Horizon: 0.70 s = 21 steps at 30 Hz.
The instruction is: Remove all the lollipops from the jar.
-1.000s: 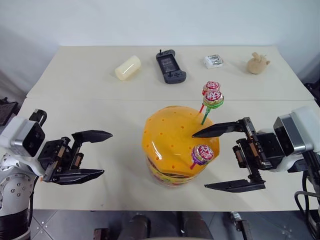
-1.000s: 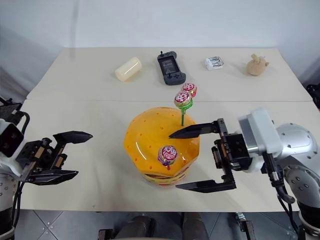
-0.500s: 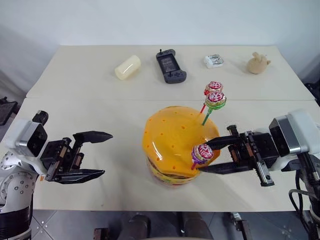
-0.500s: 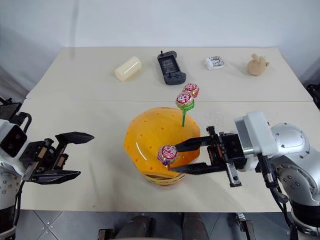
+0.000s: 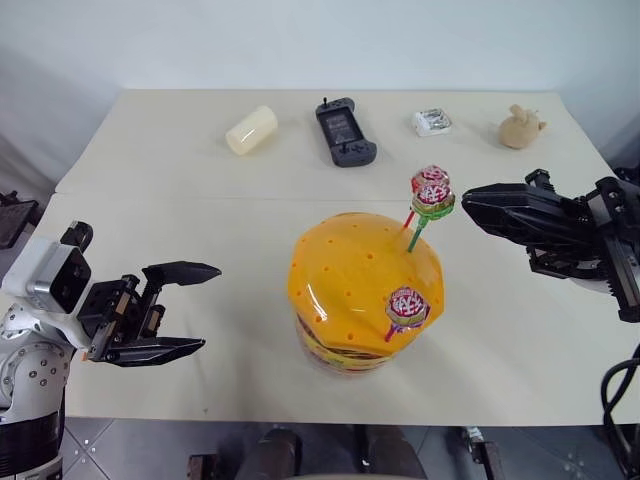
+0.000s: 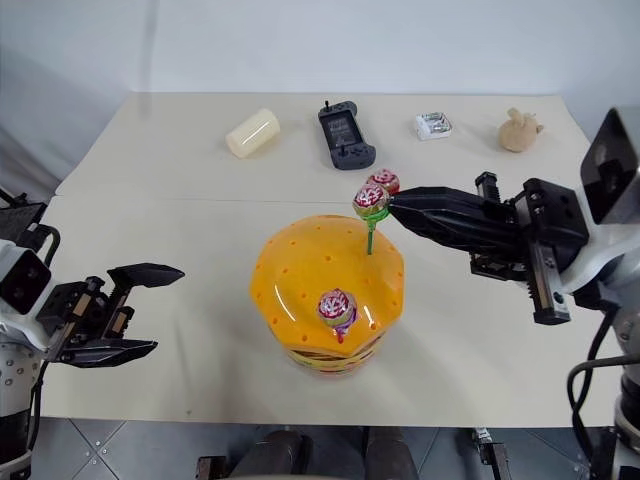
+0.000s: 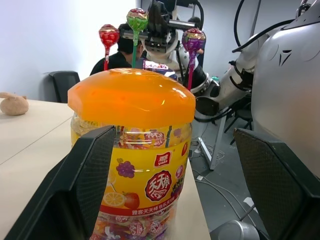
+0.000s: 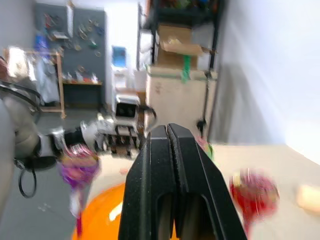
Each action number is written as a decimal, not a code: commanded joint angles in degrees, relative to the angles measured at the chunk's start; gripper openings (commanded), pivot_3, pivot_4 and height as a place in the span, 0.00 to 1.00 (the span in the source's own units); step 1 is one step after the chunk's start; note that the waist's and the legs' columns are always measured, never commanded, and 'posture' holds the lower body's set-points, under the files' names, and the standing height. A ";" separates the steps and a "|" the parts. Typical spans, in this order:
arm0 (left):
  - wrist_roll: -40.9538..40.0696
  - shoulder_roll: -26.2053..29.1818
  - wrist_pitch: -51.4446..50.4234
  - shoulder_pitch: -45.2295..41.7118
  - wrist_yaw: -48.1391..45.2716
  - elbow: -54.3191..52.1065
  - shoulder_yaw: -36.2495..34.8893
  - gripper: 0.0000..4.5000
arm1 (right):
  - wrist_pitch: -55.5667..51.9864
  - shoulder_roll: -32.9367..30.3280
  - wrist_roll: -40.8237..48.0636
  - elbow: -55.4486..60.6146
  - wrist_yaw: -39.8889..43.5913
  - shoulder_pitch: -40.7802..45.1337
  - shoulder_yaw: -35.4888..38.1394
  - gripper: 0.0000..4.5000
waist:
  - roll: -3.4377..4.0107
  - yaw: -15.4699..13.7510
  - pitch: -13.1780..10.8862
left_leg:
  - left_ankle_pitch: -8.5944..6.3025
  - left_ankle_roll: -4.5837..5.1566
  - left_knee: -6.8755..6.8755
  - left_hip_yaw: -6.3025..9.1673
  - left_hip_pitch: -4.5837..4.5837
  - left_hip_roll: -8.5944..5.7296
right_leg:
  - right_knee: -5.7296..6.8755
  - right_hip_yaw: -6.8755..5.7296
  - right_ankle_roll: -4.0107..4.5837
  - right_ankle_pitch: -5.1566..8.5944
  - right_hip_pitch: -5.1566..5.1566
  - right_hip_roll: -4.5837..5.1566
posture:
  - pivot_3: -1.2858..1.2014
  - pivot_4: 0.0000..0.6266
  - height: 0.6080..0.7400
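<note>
Lollipops [image 5: 430, 190] stand in the holes of the jar [image 5: 362, 290], which sits near the front edge of the table [image 5: 180, 170], between our two arms. We count three in the head views: a red-stick one and a green-stick one close together at the far right of the dome, and a purple-stick one [image 5: 406, 306] low on the near right slope. Our right gripper [image 6: 400, 207] is clenched with nothing visibly in it, its tips just beside the upper pair; our left gripper [image 5: 205, 308] hangs released, well apart from the jar on its left side.

For the step we judge to be in hand, taking one of the upper pair, we should part the right fingers first, bring them level on either side of one stick just under the candy head, close, then draw straight up along the stick's own line. The two heads nearly touch, so we should pick the outer one or risk knocking its neighbour. If the jar lifts with the pull, our left gripper could steady the striped lower wall.

Dome plastic is glossy orange and smooth, dotted with small holes. Wrappers are shiny, crinkled foil in pink, red and white, likely slippery; sticks are thin and probably flex. Lower wall is clear, with a printed fruit label.
</note>
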State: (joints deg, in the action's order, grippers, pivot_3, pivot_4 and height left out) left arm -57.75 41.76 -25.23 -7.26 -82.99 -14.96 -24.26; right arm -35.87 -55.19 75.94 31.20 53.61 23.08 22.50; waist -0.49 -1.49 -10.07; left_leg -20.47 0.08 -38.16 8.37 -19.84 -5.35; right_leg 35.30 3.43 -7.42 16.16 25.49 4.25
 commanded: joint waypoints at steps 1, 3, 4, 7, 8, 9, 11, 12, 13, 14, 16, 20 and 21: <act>0.38 0.89 1.36 0.11 -0.62 -1.31 -0.86 0.89 | -2.04 -3.11 -1.96 1.13 3.57 -0.72 -0.32 0.01 | 0.00 0.02 0.00 | 0.00 0.00 0.00 0.00 -0.01 0.01 | 0.00 -0.01 0.00 0.00 0.00 0.00 | 0.52 0.24 1.00; 0.24 1.00 1.35 0.61 -0.94 -1.72 -0.97 0.89 | -1.05 -2.79 -3.67 2.30 6.57 -0.90 -1.95 0.09 | 0.00 0.23 0.00 | 0.00 0.00 0.00 -0.02 0.01 0.02 | 0.01 0.00 0.00 0.00 0.00 -0.01 | 0.52 0.24 1.00; 0.20 1.12 1.30 0.98 -1.20 -1.98 -1.02 0.89 | -0.26 -2.29 -4.60 2.92 8.39 -0.89 -2.89 0.14 | 0.00 0.29 0.00 | 0.00 0.00 0.00 -0.05 0.02 0.03 | 0.02 0.02 0.00 0.00 0.00 -0.02 | 0.52 0.24 1.00; -0.10 1.22 1.07 1.94 -1.13 -2.88 -1.31 0.89 | 3.51 -0.29 -8.84 4.09 13.56 -0.34 -5.69 0.36 | 0.00 0.21 0.00 | 0.00 0.00 0.00 -0.05 0.03 0.06 | 0.04 0.02 0.00 0.00 0.01 -0.04 | 0.52 0.24 1.00; -0.14 1.29 1.00 2.02 -1.04 -2.88 -1.31 0.89 | 4.13 0.28 -9.63 4.18 14.42 -0.12 -6.25 0.43 | 0.00 0.13 -0.01 | 0.00 -0.01 -0.01 -0.04 0.02 0.07 | 0.04 0.00 0.00 0.00 0.00 -0.04 | 0.52 0.24 1.00; -0.13 1.37 0.94 2.21 -1.00 -2.91 -1.33 0.89 | 5.63 1.29 -10.96 4.67 15.43 0.13 -6.85 0.49 | 0.00 0.10 -0.01 | 0.00 -0.01 -0.02 -0.04 0.02 0.06 | 0.04 0.01 0.00 0.00 0.00 -0.04 | 0.52 0.24 1.00; -0.16 1.57 0.67 2.46 -0.82 -2.81 -1.33 0.89 | 5.85 2.11 -10.71 5.92 16.75 0.02 -7.83 0.64 | 0.00 0.06 -0.01 | 0.00 -0.01 -0.05 -0.05 0.01 0.04 | 0.04 0.02 -0.02 -0.01 0.00 -0.02 | 0.52 0.24 1.00; -0.19 1.67 0.61 2.60 -0.75 -2.74 -1.31 0.89 | 5.97 2.41 -10.75 6.52 17.29 -0.07 -8.44 0.64 | 0.00 0.05 0.00 | 0.00 -0.01 -0.04 -0.04 0.00 0.03 | 0.03 0.02 -0.02 -0.01 0.00 -0.02 | 0.52 0.24 1.00; -0.24 1.77 0.61 2.68 -0.69 -2.67 -1.27 0.89 | 5.96 2.52 -10.74 6.83 17.60 -0.16 -8.84 0.64 | 0.00 0.04 -0.01 | 0.00 -0.01 -0.03 -0.03 0.01 0.04 | 0.02 0.01 -0.02 -0.01 0.00 -0.02 | 0.52 0.24 1.00; -0.22 1.88 0.64 2.60 -0.71 -2.48 -1.15 0.89 | 6.00 2.65 -11.56 6.94 17.07 0.00 -9.45 0.64 | 0.00 0.03 -0.01 | -0.01 -0.01 -0.02 -0.01 0.00 0.05 | 0.01 -0.01 -0.02 -0.01 0.00 -0.02 | 0.52 0.24 1.00; -0.17 1.99 0.65 2.36 -0.70 -2.26 -0.90 0.89 | 6.66 1.96 -15.94 7.49 16.81 0.39 -11.61 0.64 | 0.00 0.02 -0.01 | -0.01 -0.01 -0.02 -0.01 0.00 0.04 | 0.00 -0.01 -0.02 -0.01 0.00 -0.02 | 0.52 0.24 1.00; -0.44 1.92 0.69 1.53 -1.10 -2.61 -0.30 0.89 | 6.65 4.80 -15.04 7.52 16.47 2.30 -14.62 0.64 | 0.00 0.14 0.00 | -0.01 -0.03 -0.03 -0.02 0.01 0.05 | 0.02 -0.01 -0.01 -0.01 0.00 -0.03 | 0.52 0.24 1.00; -0.36 1.78 0.98 1.42 -1.23 -2.81 -0.23 0.89 | 6.60 5.23 -14.93 7.47 16.52 2.56 -14.94 0.64 | 0.00 0.13 0.00 | -0.01 -0.03 -0.02 -0.02 0.01 0.05 | 0.03 -0.01 -0.01 -0.01 0.01 -0.04 | 0.52 0.24 1.00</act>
State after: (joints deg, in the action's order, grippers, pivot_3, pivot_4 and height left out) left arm -57.69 42.88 -25.00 -5.65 -83.54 -15.76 -24.15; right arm -29.97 -50.41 60.00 37.19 70.23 24.61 7.25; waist -0.48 -1.36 -10.07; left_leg -20.47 0.05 -38.17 8.36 -19.83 -5.29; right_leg 35.32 3.42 -7.43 16.14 25.50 4.21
